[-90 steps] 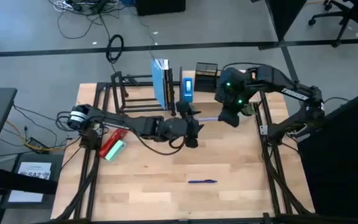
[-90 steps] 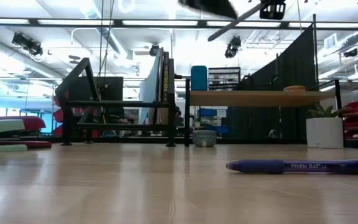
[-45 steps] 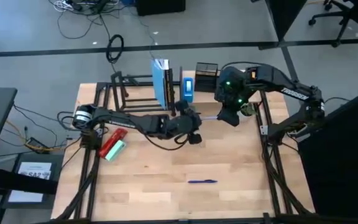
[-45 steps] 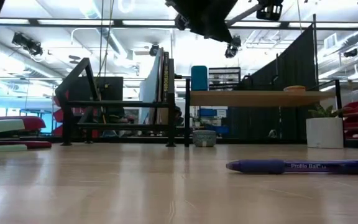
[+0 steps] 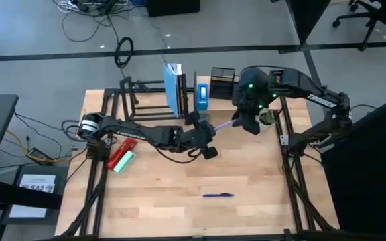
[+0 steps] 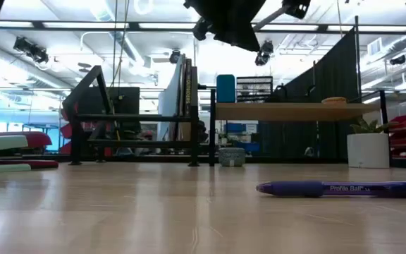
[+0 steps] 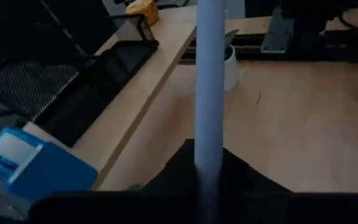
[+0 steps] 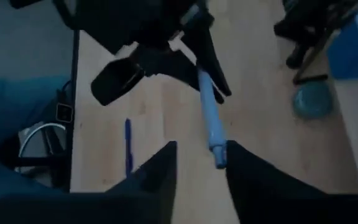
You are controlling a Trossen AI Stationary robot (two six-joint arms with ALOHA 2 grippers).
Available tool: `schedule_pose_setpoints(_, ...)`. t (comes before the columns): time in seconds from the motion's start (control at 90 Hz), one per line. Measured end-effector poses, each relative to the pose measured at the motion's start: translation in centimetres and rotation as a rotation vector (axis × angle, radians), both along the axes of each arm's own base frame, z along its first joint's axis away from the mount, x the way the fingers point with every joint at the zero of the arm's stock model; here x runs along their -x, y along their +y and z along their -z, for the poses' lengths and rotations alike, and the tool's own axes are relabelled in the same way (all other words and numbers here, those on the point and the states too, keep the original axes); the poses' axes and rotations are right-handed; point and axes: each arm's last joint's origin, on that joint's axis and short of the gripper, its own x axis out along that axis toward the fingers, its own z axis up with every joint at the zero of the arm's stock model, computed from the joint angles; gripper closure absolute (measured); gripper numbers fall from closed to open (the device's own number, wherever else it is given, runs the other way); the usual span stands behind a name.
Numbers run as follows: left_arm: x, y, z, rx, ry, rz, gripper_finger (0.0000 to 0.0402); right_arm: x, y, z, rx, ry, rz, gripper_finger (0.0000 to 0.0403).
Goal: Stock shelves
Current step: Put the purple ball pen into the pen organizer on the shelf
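A pale lavender pen (image 5: pixel 222 125) hangs in the air between my two grippers, in front of the shelves. My left gripper (image 5: pixel 206 131) is shut on its left end. My right gripper (image 5: pixel 242 122) is open, with a finger on either side of the pen's right end (image 8: pixel 217 158); whether they touch it does not show. The black tube rack (image 5: pixel 143 100) holds upright books (image 5: pixel 173 87). The wood-board shelf (image 7: pixel 148 93) carries a blue box (image 7: pixel 36 168) and a black mesh organizer (image 7: pixel 73 74). My left gripper pinches the pen's left end (image 7: pixel 207 163) between its two fingers. The fingers come level from the table's left and lie along the pen, which sticks straight out ahead of them. The pen is lifted clear of the table, roughly level.
A blue pen (image 5: pixel 218 195) lies on the bare wood toward the near edge. A red and green object (image 5: pixel 120 158) lies at the left, beside my left arm. A small round cup (image 7: pixel 229 62) stands on the table by the wood shelf. Black frame rails run along both table sides.
My left gripper has moved a little toward the far edge and taken hold of the pen's left end. My right gripper has drawn slightly toward the right. The pen's right end now points a bit more toward the far edge.
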Motion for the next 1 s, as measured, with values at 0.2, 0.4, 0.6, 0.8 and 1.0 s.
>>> schedule_pose_setpoints(0.2, 0.0, 0.1, 0.0, 0.048, -0.046, -0.055, 0.0400, 2.9, 0.5, 0.3, 0.091, -0.046, 0.081, 0.0206)
schedule_pose_setpoints(0.4, -0.1, 0.0, -0.7, 0.054, -0.107, -0.058, 0.0400, 5.2, 1.9, 5.4, 0.050, -0.306, 0.201, 0.0193)
schedule_pose_setpoints(0.6, -0.4, -0.6, -1.6, 0.036, -0.184, -0.006, 0.0399, 4.1, 3.2, 11.0, -0.072, -0.815, 0.234, 0.0199)
schedule_pose_setpoints(0.8, -0.6, -0.7, -1.9, 0.051, -0.215, 0.011, 0.0399, 3.5, 4.0, 13.9, -0.074, -1.156, 0.308, 0.0206)
schedule_pose_setpoints(1.0, -0.6, -0.7, -2.1, 0.062, -0.240, 0.028, 0.0398, 1.8, 4.4, 14.2, -0.060, -1.156, 0.300, 0.0249)
